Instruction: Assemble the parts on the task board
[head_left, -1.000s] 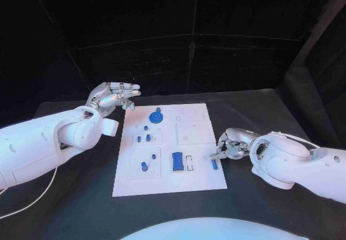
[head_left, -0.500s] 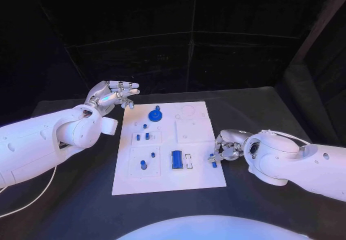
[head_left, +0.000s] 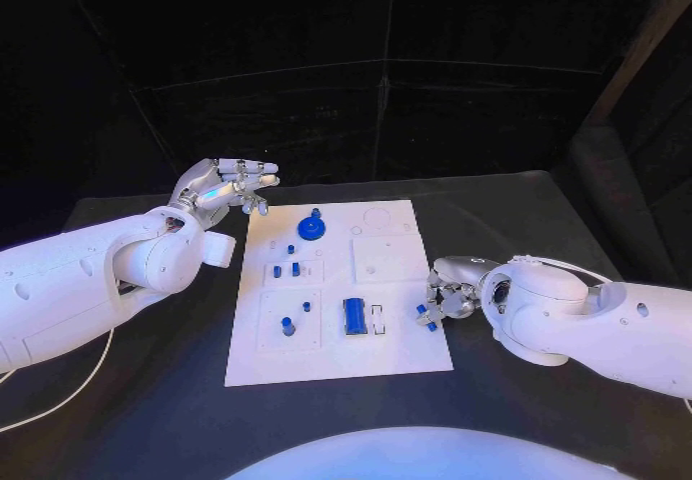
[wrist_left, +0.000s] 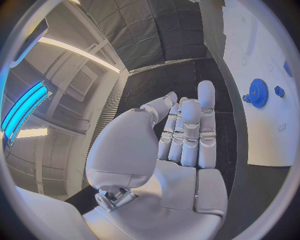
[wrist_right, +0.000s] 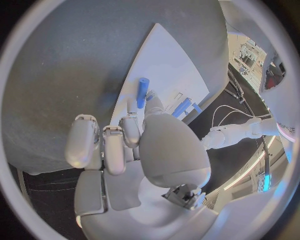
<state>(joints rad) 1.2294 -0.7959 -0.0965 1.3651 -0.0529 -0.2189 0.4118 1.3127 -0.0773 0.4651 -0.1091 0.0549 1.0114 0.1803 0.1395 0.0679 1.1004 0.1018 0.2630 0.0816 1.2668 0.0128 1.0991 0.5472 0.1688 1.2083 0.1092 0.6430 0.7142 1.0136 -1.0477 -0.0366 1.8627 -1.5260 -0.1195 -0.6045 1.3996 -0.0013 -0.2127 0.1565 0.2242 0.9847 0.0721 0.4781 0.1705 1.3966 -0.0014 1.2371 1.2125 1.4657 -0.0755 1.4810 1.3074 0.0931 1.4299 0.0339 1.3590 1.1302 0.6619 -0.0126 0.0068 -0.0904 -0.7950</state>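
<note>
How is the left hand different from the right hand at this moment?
The left hand is raised beside the task board's far corner and holds nothing; the right hand is low at the board's right edge, touching a blue peg. Both are silver hands on white arms.

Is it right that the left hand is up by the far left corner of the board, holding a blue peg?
Not quite. The left hand is at the far left corner of the task board, but it holds nothing; the left wrist view shows its fingers bare.
</note>
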